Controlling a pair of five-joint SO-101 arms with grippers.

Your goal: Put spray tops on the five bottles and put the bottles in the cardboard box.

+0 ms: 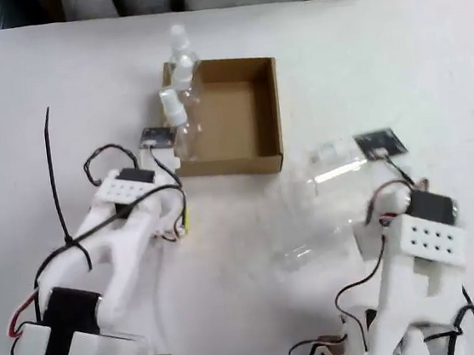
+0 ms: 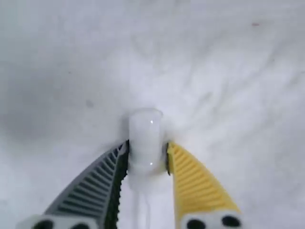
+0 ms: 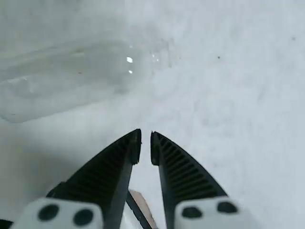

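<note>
White spray top [image 2: 145, 129] is clenched in the left gripper [image 2: 147, 148], so the right gripper [image 3: 145, 143], closed on nothing, should steady the bare bottle [image 3: 71, 76] lying near-right of the box [image 1: 229, 165] before threading

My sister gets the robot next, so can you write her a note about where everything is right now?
Left end effector: shut on a white spray top, low over the table.
Right end effector: shut, empty, facing a clear bottle lying on its side.
Done: three topped bottles stand at the cardboard box's left wall; I cannot tell if they are inside.
Left: the lying bottle seems to have no top; it probably needs the held one, then boxing.
</note>
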